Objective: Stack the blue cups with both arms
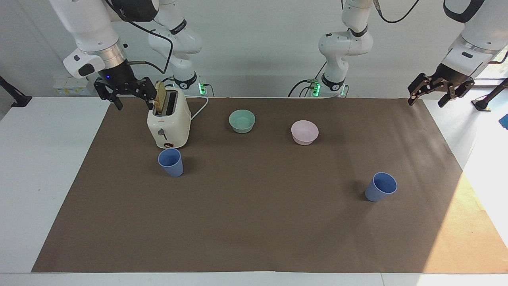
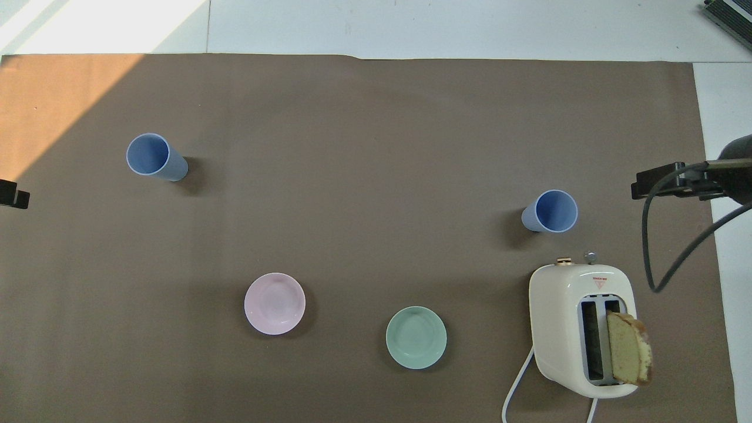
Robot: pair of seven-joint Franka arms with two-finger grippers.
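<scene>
blue cups stood upright on desk, well apart, unstacked: one cup (image 1: 171, 162) just beside toaster (image 1: 169, 122), farther from robots than it, toward right arm's end; other cup (image 1: 381, 186) near left arm's end. right gripper (image 1: 131, 98) held raised beside toaster, fingers apart, nothing held. left gripper (image 1: 429, 96) raised over desk corner, fingers apart, nothing held.

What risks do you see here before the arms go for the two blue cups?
1. The blue cup near the toaster stands close beside the toaster; the open right pincer, descending there, might bump it or the bread slice.
2. The other blue cup is light and may tip if the open left pincer nudges its rim.
</scene>
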